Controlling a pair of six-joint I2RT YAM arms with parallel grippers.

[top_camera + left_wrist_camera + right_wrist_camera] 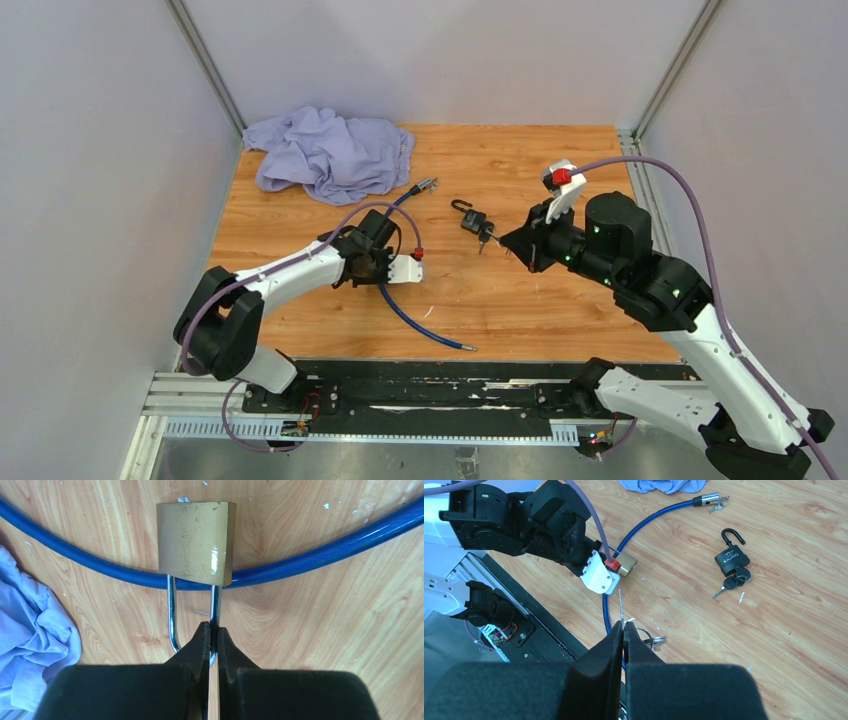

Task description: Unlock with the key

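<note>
My left gripper (pixel 210 640) is clamped shut on the shackle (pixel 215 605) of the brass padlock (pixel 196 542). The lock's body lies just beyond my fingertips, across the blue cable (pixel 325 555). My right gripper (pixel 623 636) is closed on the key (pixel 621 607), blade poking out, well apart from that lock. A black padlock (pixel 731 560) lies nearby, its shackle open.

Soft, even light from above fills my workspace, and the shadows under my arms are faint. A white glare patch sits on the scuffed brass padlock (pixel 196 542), and a thin sheen runs along the glossy blue cable (pixel 325 555). My black left fingertips (pixel 200 647) loom dark and slightly soft-edged, while the grain of the orange-brown wooden tabletop (pixel 325 630) is crisp.
</note>
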